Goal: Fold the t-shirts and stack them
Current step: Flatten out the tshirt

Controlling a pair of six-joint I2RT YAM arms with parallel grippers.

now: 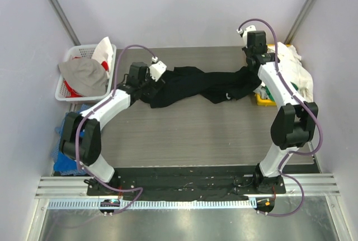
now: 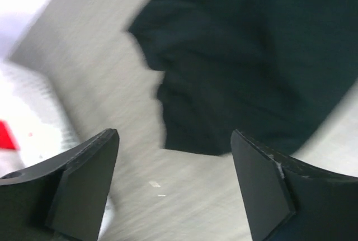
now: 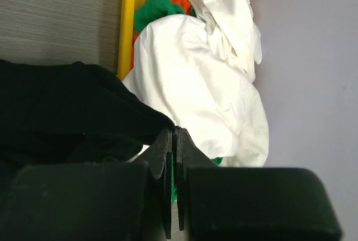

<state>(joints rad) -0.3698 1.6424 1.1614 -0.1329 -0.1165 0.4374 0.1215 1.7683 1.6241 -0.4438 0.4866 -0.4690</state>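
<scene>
Black t-shirt (image 1: 190, 87): soft, crumpled, lay twisted lengthwise across the grey streaked table (image 1: 196, 135). Left gripper (image 2: 174, 140): jaws stood wide, empty, near one end. Right gripper (image 3: 173, 132): jaws closed, pinched the other end.

The top camera looks steeply down from above and behind the arm bases, taking in the whole table (image 1: 184, 135) from afar. Each wrist camera sits close behind its own fingers (image 2: 84, 179), the left facing down at the tabletop, the right toward the yellow bin (image 3: 127, 23). All three views catch the black t-shirt (image 1: 184, 87).
</scene>
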